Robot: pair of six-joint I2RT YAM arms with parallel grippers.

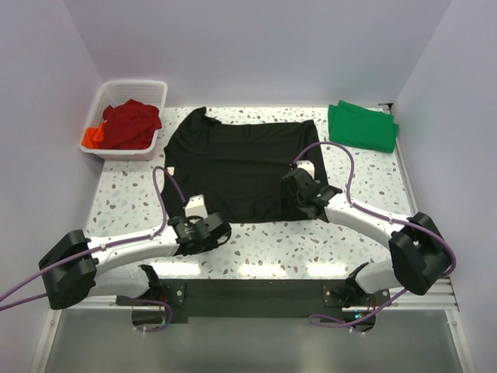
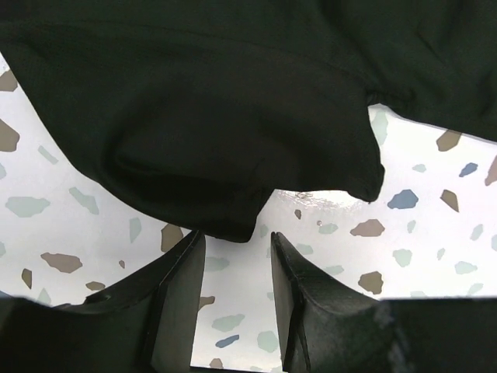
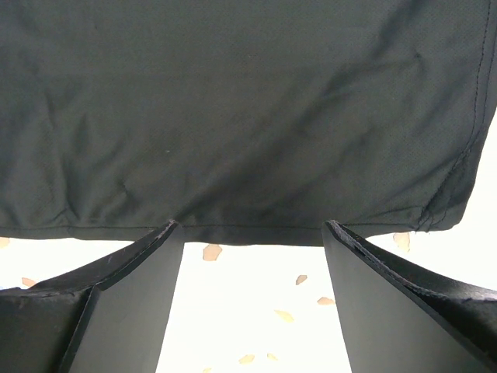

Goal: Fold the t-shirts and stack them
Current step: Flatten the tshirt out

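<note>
The black t-shirt (image 1: pixel 241 167) lies spread flat on the speckled table. My left gripper (image 1: pixel 203 229) is open at the shirt's near left corner; in the left wrist view its fingertips (image 2: pixel 186 264) stop just short of a rounded black fold (image 2: pixel 210 155). My right gripper (image 1: pixel 304 194) is open at the near right edge; in the right wrist view the hem (image 3: pixel 248 229) lies right at the fingertips (image 3: pixel 167 233), nothing between them. A folded green t-shirt (image 1: pixel 363 126) lies at the far right. The dark red t-shirt (image 1: pixel 130 123) and the orange one (image 1: pixel 93 137) sit in the basket.
The white slatted basket (image 1: pixel 151 89) stands at the far left corner. White walls close in the table at the back and both sides. Purple cables loop over both arms. Bare speckled table (image 1: pixel 295 241) runs along the near edge.
</note>
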